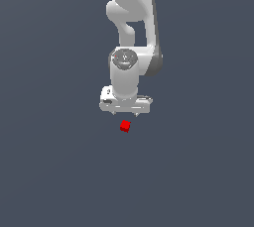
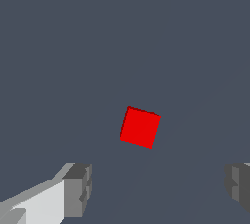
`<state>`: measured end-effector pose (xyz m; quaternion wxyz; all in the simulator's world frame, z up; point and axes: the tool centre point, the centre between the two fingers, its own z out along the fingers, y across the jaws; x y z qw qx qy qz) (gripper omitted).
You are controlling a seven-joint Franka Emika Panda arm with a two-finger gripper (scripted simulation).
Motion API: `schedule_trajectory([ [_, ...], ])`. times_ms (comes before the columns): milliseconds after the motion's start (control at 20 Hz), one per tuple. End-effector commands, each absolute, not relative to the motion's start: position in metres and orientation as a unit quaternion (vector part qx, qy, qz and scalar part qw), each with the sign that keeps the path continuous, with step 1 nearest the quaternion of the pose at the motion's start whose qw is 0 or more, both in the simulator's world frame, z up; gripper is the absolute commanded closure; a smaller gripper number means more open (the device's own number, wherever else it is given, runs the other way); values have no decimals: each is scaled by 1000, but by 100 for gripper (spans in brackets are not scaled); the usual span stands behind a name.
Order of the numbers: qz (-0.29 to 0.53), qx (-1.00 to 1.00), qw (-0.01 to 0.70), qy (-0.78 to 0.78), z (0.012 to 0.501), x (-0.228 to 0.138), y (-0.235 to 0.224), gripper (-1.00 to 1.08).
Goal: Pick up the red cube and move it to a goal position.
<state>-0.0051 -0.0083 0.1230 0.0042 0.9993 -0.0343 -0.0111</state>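
Note:
The red cube [image 1: 125, 126] is a tiny bright red block lying on the dark grey floor, turned slightly askew. My white gripper [image 1: 125, 114] hangs just above and behind it in the exterior view, pointing down, apart from the cube. In the wrist view the red cube [image 2: 140, 127] lies ahead of the gap between the two grey fingertips [image 2: 78, 190], which stand wide apart with nothing between them. The gripper [image 2: 158, 189] is open.
A plain dark grey floor [image 1: 59, 171] fills both views. The white arm [image 1: 131, 32] rises from the gripper toward the top of the exterior view. No goal marker shows.

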Motion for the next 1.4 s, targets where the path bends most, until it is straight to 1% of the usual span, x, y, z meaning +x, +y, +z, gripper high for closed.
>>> schedule_trajectory([
  [0,-10,998,4,-54,108,-5,-8,-92],
  [500,-2,989,1,-148,38,1,-8,-92],
  [900,0,985,0,-172,20,3,-8,-92],
  [950,0,985,0,-172,20,3,-8,108],
  [1350,0,985,0,-172,20,3,-8,108],
])
